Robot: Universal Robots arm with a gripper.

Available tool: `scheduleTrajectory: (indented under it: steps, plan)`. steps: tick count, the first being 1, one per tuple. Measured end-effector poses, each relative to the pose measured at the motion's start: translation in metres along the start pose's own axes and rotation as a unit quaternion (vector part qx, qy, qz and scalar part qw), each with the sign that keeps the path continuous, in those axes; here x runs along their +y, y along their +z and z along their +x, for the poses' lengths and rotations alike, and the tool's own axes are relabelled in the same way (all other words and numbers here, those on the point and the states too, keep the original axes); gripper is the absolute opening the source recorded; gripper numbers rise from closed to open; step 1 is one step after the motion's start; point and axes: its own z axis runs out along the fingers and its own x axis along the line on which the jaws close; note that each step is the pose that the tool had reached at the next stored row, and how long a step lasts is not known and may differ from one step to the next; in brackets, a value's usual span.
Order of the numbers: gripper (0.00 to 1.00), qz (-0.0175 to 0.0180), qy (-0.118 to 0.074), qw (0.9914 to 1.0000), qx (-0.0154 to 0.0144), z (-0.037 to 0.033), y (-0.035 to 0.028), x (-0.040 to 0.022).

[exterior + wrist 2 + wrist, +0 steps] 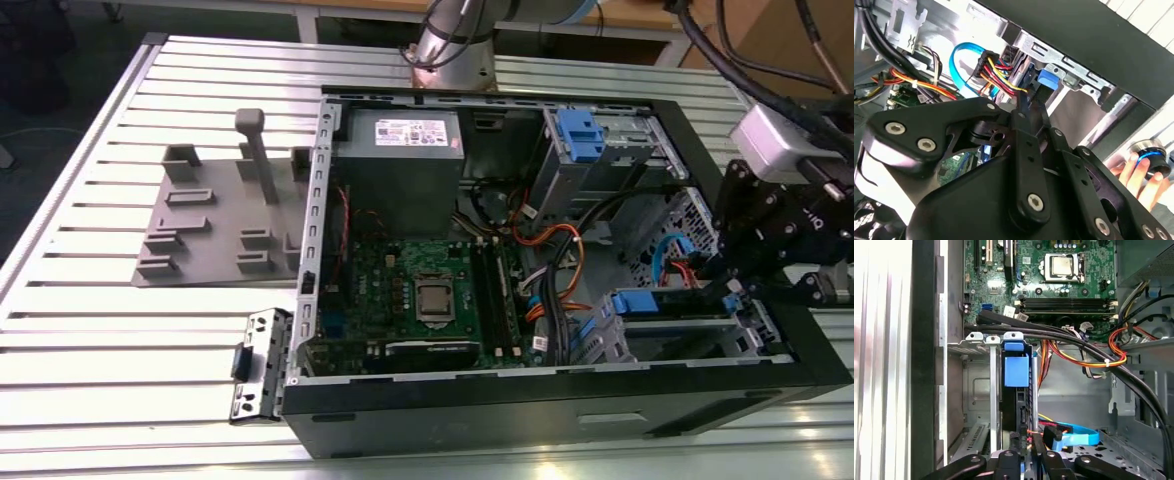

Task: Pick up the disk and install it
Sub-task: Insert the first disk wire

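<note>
Seated on edge in the drive bay at lower right of the exterior view: the disk (650, 303). Tool (1026, 450) fingers together, clamped on its rear edge.

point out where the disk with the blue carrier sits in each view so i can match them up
Exterior view: the disk shows its blue frame edge in the drive cage at the case corner toward the exterior view's right, beside the gripper.
Second wrist view: its blue end lies just beyond the gripper, against the silver bay rail.
First wrist view: edge-on in the bay slot, blue end facing the motherboard.
Shared landmark: the blue cable.
</note>
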Motion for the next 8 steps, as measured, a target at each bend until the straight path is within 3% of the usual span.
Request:
scheduleTrajectory:
  steps: [3,4,6,8]
  plan:
    - [0.22,-0.0022,0.0,1.0,-0.0003,-0.0012,0.0002,-0.0006]
    - [0.22,-0.0048,0.0,0.99999,-0.0002,-0.0013,0.0004,-0.002]
    - [0.1,-0.0125,0.0,0.99992,-0.0002,-0.0015,0.001,-0.0075]
    - [0.1,-0.0199,0.0,0.9998,-0.0003,-0.0018,0.0013,-0.0153]
